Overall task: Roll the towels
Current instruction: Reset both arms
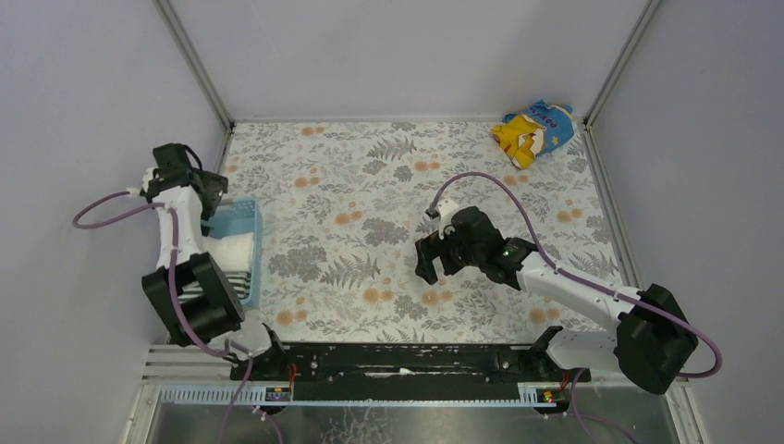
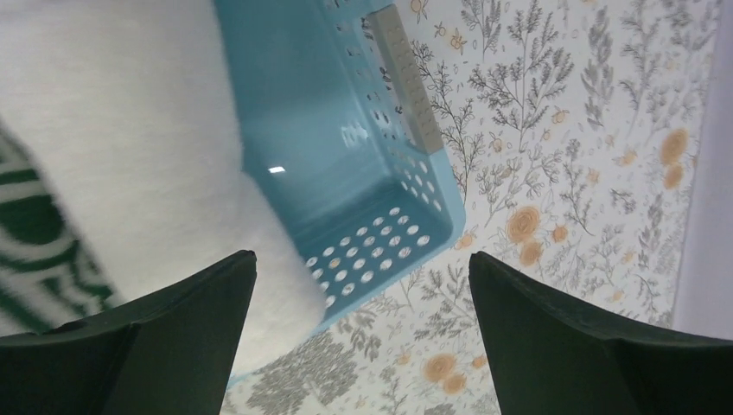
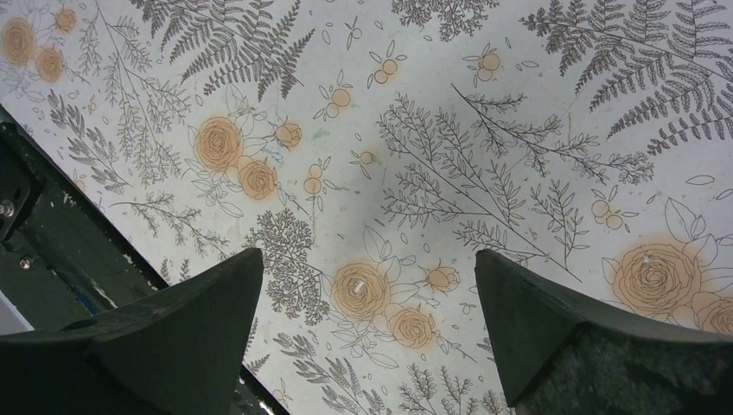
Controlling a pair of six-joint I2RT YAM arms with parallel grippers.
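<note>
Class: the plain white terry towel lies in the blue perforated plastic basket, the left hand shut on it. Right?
No: the left hand is open above the plain white terry towel in the blue perforated plastic basket; the left wrist view shows this.

White arms (image 1: 573, 282), purple cables (image 1: 476, 174), dark tools (image 2: 363, 257)

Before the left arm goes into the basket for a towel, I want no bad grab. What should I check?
1. Jaws of the left gripper apart, nothing between: ok.
2. It is centred over the white terry towel: not ok; it looks centred over a corner of the blue basket.
3. Top of the white terry towel uncovered: ok.
4. The striped towel free of the white one: cannot tell.
5. The right gripper open, over bare table: ok.
6. The yellow-and-blue cloth clear of the middle: ok, far corner.
</note>
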